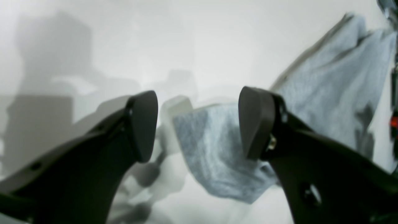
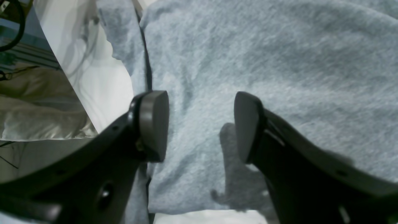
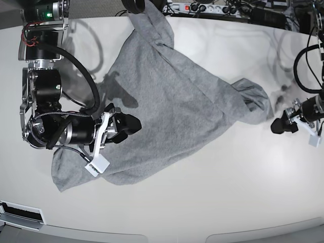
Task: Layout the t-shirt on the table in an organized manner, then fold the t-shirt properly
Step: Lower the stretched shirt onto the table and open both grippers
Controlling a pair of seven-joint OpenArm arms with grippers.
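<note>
Both grippers empty with jaws apart: right gripper (image 3: 132, 124) over the crumpled t-shirt (image 3: 177, 106) mid-table (image 3: 202, 202), left gripper (image 3: 277, 126) off its sleeve; best pinch opposite edges and spread flat.

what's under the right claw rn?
Grey t-shirt fabric fills the space under the open right claw, claw shadow falling on it. The table shows only beside the shirt; beneath the cloth it is covered.
</note>
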